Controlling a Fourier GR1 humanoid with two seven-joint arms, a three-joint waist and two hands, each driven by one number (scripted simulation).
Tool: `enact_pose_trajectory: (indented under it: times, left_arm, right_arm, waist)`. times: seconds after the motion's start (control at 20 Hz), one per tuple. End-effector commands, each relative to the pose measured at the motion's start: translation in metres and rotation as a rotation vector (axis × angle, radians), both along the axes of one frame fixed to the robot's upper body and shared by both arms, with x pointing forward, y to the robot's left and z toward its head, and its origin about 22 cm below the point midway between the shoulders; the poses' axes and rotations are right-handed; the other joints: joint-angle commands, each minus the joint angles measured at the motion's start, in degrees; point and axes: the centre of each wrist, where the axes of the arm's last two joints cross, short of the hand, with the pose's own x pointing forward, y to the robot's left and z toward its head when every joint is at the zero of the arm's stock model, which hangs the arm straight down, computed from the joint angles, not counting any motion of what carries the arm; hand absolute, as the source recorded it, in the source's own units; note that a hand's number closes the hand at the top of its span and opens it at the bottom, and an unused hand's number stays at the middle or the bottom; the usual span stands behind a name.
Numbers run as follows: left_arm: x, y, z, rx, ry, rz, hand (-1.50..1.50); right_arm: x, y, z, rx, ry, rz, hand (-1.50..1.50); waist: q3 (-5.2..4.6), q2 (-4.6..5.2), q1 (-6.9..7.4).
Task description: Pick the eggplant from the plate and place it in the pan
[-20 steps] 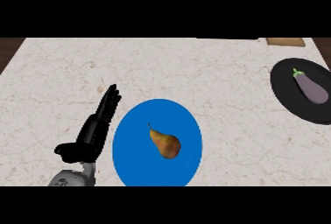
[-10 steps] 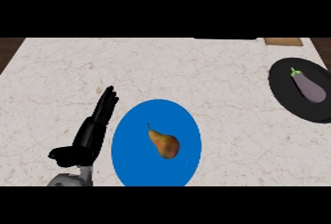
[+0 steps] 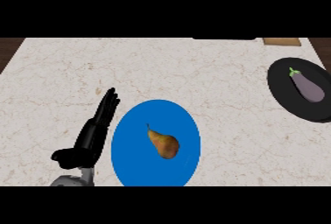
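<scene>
Since the eggplant (image 3: 306,87) already sits in the black pan (image 3: 284,94) at the table's (image 3: 194,65) right, we reckon it's done. Our left robot hand (image 3: 90,135) rests open beside the blue plate (image 3: 132,148) holding a pear (image 3: 164,143).

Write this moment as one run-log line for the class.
left hand: open, beside blue plate | right hand: not in view | eggplant: in black pan | pear: on blue plate

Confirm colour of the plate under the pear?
Blue, solid, no pattern. The plate under the pear shows only in the head view.
</scene>
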Motion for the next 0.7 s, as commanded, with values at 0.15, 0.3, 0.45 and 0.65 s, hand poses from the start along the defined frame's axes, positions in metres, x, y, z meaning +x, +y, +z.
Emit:
enact_pose_trajectory:
  times: [0.15,0.3,0.45,0.65]
  left_arm:
    - [0.009,-0.008,-0.003,0.017,0.015,0.003,0.00]
    - [0.004,-0.002,0.003,0.006,-0.010,0.000,0.00]
    - [0.006,0.000,0.008,0.016,-0.002,-0.012,0.00]
    - [0.007,0.000,0.004,0.005,0.009,-0.005,0.00]
  right_arm:
    - [-0.006,-0.002,-0.005,0.025,-0.062,0.101,-1.50]
    - [-0.014,-0.007,-0.004,0.022,-0.057,0.082,-1.50]
    - [-0.013,-0.009,0.002,0.010,-0.058,0.096,-1.50]
    - [-0.006,-0.004,0.002,-0.061,-0.121,0.063,-1.50]
  waist:
    - [0.01,0.12,0.02]
    - [0.11,0.20,0.59]
    - [0.02,-0.05,0.28]
    - [-0.04,-0.10,0.14]
